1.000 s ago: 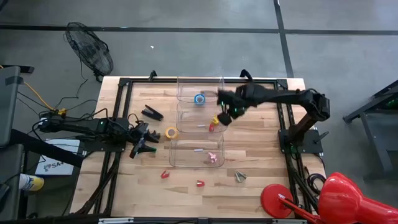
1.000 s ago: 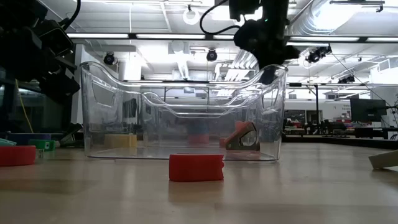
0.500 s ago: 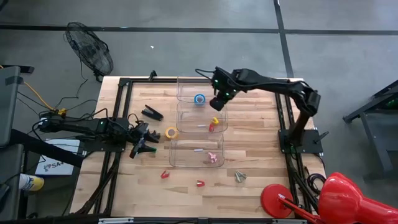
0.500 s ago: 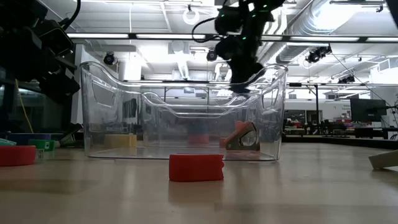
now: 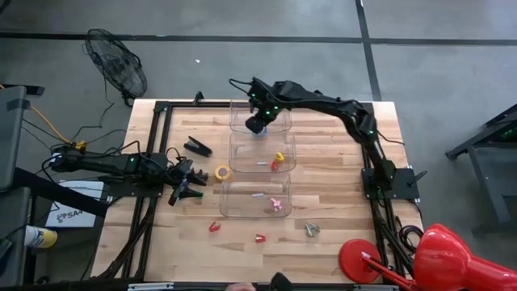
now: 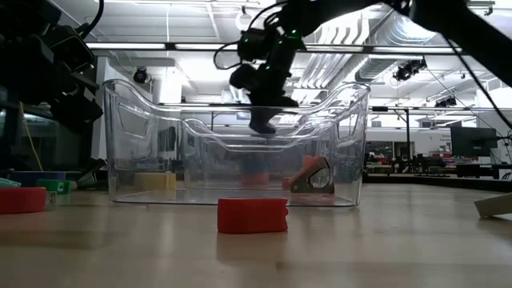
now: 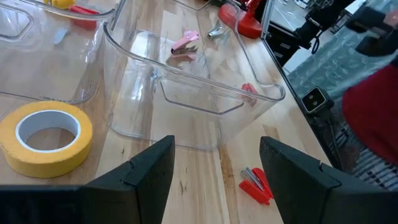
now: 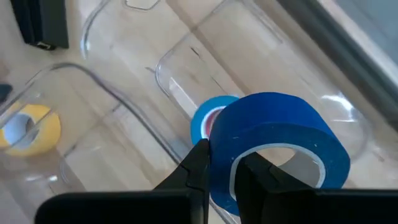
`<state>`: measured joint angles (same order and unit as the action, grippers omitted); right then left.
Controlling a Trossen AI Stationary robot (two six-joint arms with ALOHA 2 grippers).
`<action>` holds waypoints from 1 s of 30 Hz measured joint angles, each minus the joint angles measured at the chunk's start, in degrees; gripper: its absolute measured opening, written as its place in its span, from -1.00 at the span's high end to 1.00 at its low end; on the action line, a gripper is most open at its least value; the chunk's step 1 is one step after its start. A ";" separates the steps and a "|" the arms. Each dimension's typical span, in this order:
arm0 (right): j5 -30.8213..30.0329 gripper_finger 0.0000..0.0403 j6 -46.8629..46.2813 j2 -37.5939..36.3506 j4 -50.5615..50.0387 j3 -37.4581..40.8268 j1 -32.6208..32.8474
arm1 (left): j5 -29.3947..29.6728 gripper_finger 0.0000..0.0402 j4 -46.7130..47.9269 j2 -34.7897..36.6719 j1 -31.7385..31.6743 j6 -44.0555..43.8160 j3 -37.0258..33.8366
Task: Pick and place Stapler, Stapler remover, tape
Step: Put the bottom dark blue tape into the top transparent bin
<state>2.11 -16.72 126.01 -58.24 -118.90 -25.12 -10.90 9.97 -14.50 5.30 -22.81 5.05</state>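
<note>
**Blue tape roll held over the far clear bin**

Pale wooden planks make up the worktop (image 5: 339, 202), framed by black rails, and three clear plastic bins stand in a row down its middle: far bin (image 5: 260, 115), middle bin (image 5: 262, 153), near bin (image 5: 254, 198).

The right arm reaches across from the right-hand side so that the right tool (image 5: 257, 123) hangs over the far bin. Its two dark fingers are pressed together on the wall of a wide blue ring-shaped tape roll (image 8: 273, 146), one finger inside the ring and one outside. The roll stands tilted on edge, its hole facing back toward the wrist camera. Just beneath it, on the floor of the far bin, lies a second, smaller blue tape roll (image 8: 208, 121), flat, hole upward.

The left arm waits low at the worktop's left side, the left tool (image 5: 187, 184) with its fingers spread and nothing between them, pointing toward the bins. Just beyond it a yellow ring of tape (image 5: 222, 172) lies flat on the wood, hole upward, beside the middle bin's near left corner.

A black stapler (image 5: 197, 146) lies left of the middle bin, long axis slanting across the planks. The middle bin holds small red and yellow pieces (image 5: 277, 160); the near bin holds a pink piece (image 5: 277, 205). Small red staple removers (image 5: 214, 227) (image 5: 260, 238) lie on the front boards.
</note>
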 joint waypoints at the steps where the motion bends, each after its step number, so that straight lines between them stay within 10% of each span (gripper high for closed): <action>1: 0.21 0.83 -0.79 1.26 -0.61 -1.42 0.02 | 0.00 -0.15 0.01 0.01 0.00 -0.01 0.01; 30: 0.73 0.71 -11.77 8.38 -2.36 -6.61 0.91 | 0.00 -0.15 0.01 -0.01 -0.01 -0.01 0.00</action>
<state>2.84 -28.49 134.39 -60.60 -125.51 -24.21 -10.90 9.98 -14.50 5.28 -22.82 5.04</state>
